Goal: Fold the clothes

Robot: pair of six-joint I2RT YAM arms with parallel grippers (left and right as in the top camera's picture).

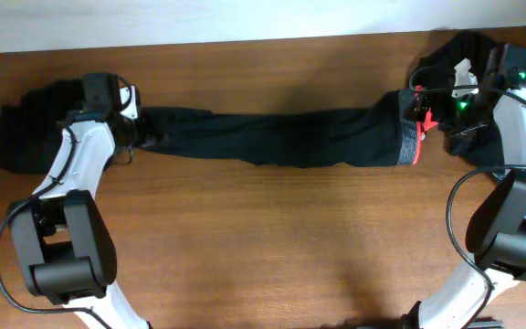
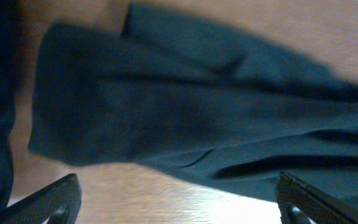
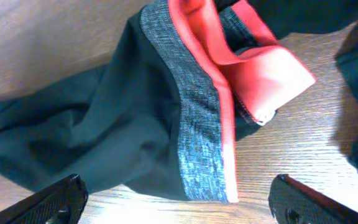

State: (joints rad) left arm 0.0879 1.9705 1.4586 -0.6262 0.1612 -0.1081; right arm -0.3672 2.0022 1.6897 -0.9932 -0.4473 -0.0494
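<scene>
Long black trousers of soft fabric (image 1: 281, 137) lie stretched out in a narrow band across the brown wooden table (image 1: 272, 238). Their grey marled waistband (image 3: 197, 124) sits at one end, where the bright red-orange lining (image 3: 253, 62) is turned outward (a flap of it folds over onto the wood). The two leg ends (image 2: 73, 112) lie flat at the opposite end of the trousers, one a little above the other.

The left gripper (image 2: 179, 205) hangs over those leg ends with its fingers spread wide, and no cloth lies between them. The right gripper (image 3: 179, 202) hangs just beside the waistband, its fingers likewise wide apart and closed on nothing; the waistband lies on the table below it.

Beyond the leg ends of the trousers sits a heap of black garments (image 1: 26, 128), touching or nearly touching them (the overhead view does not settle which). Another dark heap (image 1: 464, 55) lies past the waistband end, partly under the right arm.
</scene>
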